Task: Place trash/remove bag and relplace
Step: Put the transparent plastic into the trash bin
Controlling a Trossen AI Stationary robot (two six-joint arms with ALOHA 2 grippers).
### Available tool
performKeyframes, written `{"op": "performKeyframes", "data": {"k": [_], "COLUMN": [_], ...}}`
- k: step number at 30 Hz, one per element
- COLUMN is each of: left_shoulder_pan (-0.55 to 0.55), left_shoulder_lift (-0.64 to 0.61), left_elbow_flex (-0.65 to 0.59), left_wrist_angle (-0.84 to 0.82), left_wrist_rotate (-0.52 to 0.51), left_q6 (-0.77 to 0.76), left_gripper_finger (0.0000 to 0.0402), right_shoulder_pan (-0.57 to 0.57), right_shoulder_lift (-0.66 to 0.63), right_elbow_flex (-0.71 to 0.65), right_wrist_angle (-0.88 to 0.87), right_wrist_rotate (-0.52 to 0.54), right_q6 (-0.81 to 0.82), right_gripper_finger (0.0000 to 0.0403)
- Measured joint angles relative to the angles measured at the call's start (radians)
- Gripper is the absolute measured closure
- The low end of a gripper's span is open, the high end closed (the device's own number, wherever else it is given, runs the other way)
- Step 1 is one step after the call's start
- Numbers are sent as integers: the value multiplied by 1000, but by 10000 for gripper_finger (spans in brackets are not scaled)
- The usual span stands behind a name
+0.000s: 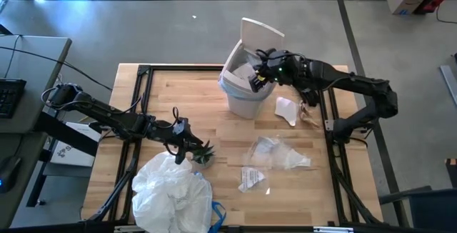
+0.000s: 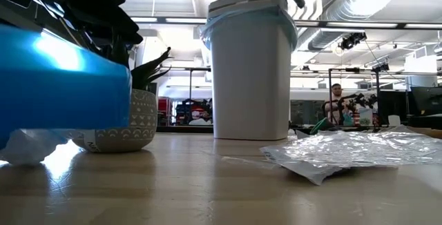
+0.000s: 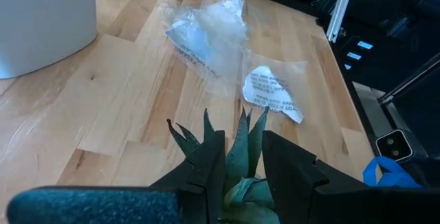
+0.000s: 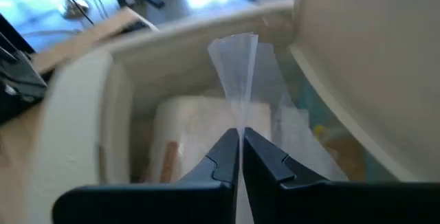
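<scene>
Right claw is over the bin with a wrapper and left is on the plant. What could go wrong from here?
1. The right claw pinches only a thin edge of the clear wrapper above the white bin; it may cling when released.
2. The left claw grips the potted plant by its leaves, which may slip or tear.
3. The hinged lid stands close behind the right claw.

Wooden table (image 1: 214, 119) — crinkly plastic wrappers (image 1: 275, 152).

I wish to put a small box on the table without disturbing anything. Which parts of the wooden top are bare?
Bare wood lies at the far left corner, between the white plastic bin and the table's left edge. The near right corner, beyond the clear crinkled wrappers, is free too. The near left is crowded: a big white crumpled bag, the small green potted plant and the left tool.
</scene>
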Motion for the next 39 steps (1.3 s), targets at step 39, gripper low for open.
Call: {"op": "performKeyframes", "data": {"k": [39], "left_shoulder_pan": [0], "left_shoulder_lift": [0], "left_elbow_flex": [0], "left_wrist_angle": [0], "left_wrist_rotate": [-1], "left_q6": [-11], "left_gripper_finger": [321], "right_shoulder_pan": [595], "right_shoulder_lift": [-142], "right_elbow_flex": [2], "right_wrist_angle": [94], "right_wrist_rotate": [132], "right_q6": [44], "right_gripper_finger": [236]}}
